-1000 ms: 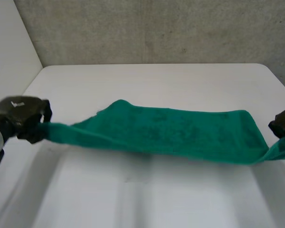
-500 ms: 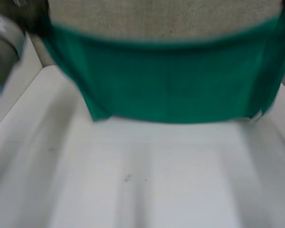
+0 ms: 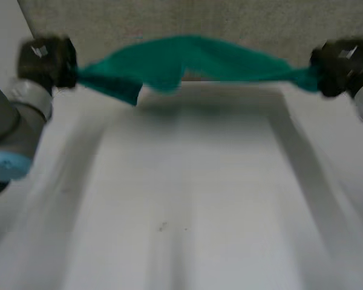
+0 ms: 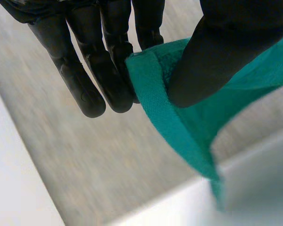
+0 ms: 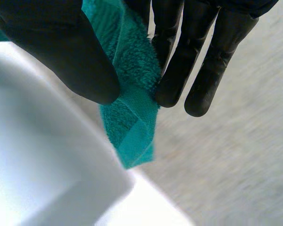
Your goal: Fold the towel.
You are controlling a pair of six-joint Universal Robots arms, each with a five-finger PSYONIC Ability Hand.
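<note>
Over the far end of the table [image 3: 187, 211], the towel [image 3: 193, 57] is strung up in the air, kinda twisted. One end is pinched between thumb and fingers by the left hand [image 3: 45, 60], the other by the right hand [image 3: 339, 66].

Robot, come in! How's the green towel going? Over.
Left hand pinches one towel end, right hand the other. Towel aloft over table. Nothing in the way.
</note>
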